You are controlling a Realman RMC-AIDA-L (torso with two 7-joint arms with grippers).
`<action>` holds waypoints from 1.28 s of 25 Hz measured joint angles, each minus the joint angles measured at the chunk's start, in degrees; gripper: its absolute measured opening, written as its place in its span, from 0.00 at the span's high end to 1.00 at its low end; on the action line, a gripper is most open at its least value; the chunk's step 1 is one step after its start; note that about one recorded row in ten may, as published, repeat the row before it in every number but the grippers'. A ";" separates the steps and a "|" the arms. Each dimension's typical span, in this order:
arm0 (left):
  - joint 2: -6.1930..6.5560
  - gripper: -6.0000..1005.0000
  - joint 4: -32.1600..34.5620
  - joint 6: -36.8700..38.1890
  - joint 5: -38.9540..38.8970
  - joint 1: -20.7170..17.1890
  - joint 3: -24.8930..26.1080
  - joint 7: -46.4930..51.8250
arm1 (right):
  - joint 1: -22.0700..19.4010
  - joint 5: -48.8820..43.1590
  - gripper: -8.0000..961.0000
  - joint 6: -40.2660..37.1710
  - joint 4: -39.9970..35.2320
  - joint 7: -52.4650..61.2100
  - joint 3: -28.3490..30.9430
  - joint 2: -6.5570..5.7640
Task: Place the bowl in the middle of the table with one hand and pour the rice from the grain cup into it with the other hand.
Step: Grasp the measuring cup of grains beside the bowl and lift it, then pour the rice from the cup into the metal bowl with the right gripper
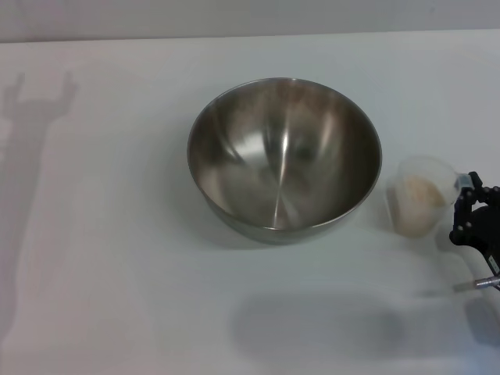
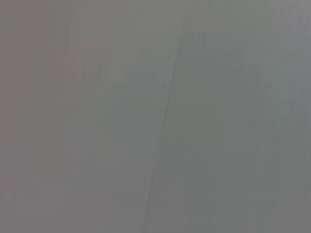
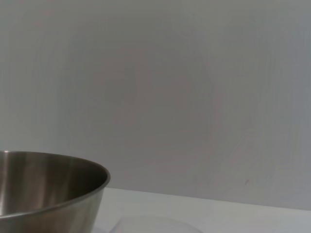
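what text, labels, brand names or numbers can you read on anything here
None: no readable text in any view.
The steel mixing bowl is bare brushed metal, no stamp or logo visible.
The clear measuring cup with rice shows no legible scale marks or numbers; any that exist are too faint to read.
The white table is unmarked.
The right tool beside the cup carries no visible label.
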State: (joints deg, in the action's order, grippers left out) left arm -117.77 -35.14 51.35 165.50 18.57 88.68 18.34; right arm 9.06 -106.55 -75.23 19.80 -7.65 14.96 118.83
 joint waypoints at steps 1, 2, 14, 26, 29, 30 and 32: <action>0.00 0.15 -0.22 0.01 0.00 -0.17 0.00 0.00 | 0.04 -0.02 0.82 -0.01 -0.02 0.00 0.11 0.01; 0.00 0.15 -0.38 0.03 0.00 -0.25 0.00 0.00 | 0.07 -0.05 0.89 -0.05 -0.12 0.00 0.22 0.03; 0.00 0.15 -0.58 0.27 0.00 -0.38 -0.11 0.24 | -1.02 0.11 0.97 -7.36 -0.82 0.34 4.92 0.21; 0.00 0.15 -1.11 0.27 0.00 -0.38 -0.51 0.37 | 9.39 0.10 0.97 -18.83 -9.23 6.68 9.95 -0.69; 0.00 0.15 -1.11 0.28 0.00 -0.37 -0.53 0.38 | 13.47 -0.08 0.97 -18.78 -12.54 6.49 9.87 -0.25; 0.00 0.15 -1.11 0.28 0.00 -0.38 -0.53 0.38 | 15.67 -0.41 0.97 -18.62 -14.31 6.03 9.42 0.03; 0.00 0.15 -1.11 0.28 0.00 -0.38 -0.53 0.38 | 16.58 -0.79 0.97 -18.56 -14.75 5.40 9.12 0.04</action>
State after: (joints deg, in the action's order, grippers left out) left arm -117.77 -36.25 51.63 165.50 18.19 88.15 18.72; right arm 25.64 -107.33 -93.79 5.05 -2.24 24.07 118.87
